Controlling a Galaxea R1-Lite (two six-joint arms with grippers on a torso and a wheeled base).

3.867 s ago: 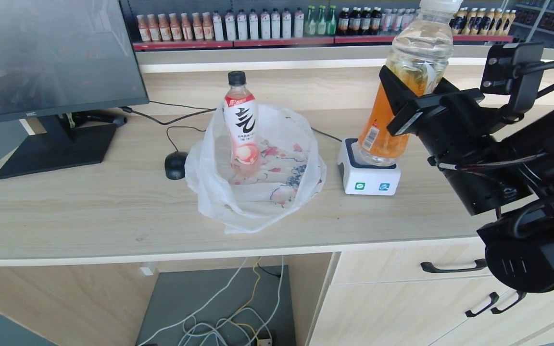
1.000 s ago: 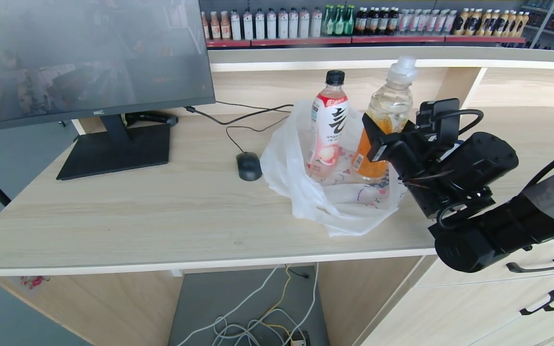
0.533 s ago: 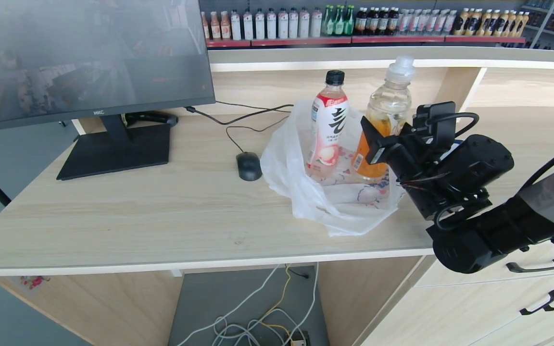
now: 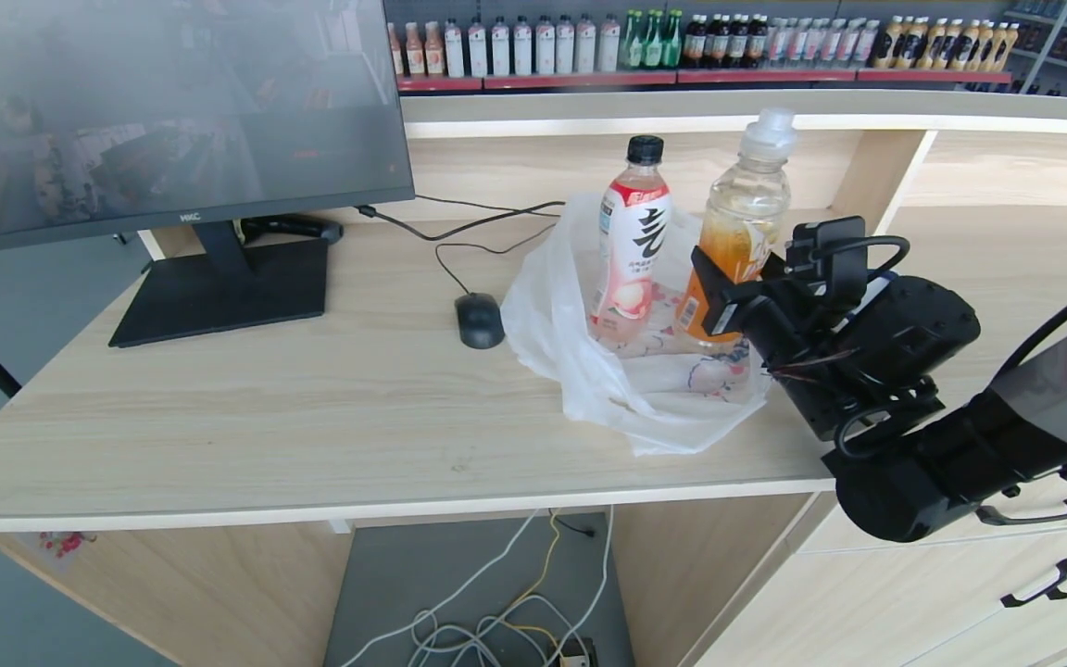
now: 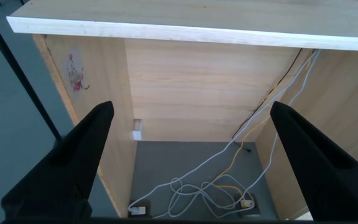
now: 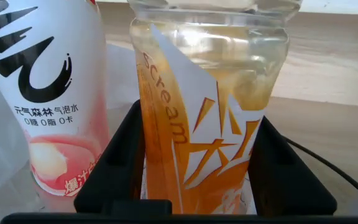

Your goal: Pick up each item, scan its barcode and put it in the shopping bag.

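The right gripper (image 4: 726, 283) is pinching the orange bottle (image 4: 748, 218) low on its body. The bottle is upright with its base down inside the bag (image 4: 589, 380) on the counter (image 4: 311, 408), just right of the pink bottle (image 4: 633, 250) standing there. The left gripper (image 5: 191, 168) hangs below the counter's near edge, fingers spread wide.

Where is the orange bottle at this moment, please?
In the head view, the orange bottle stands right of centre inside the shopping bag, beside the pink bottle, gripped by the right hand.
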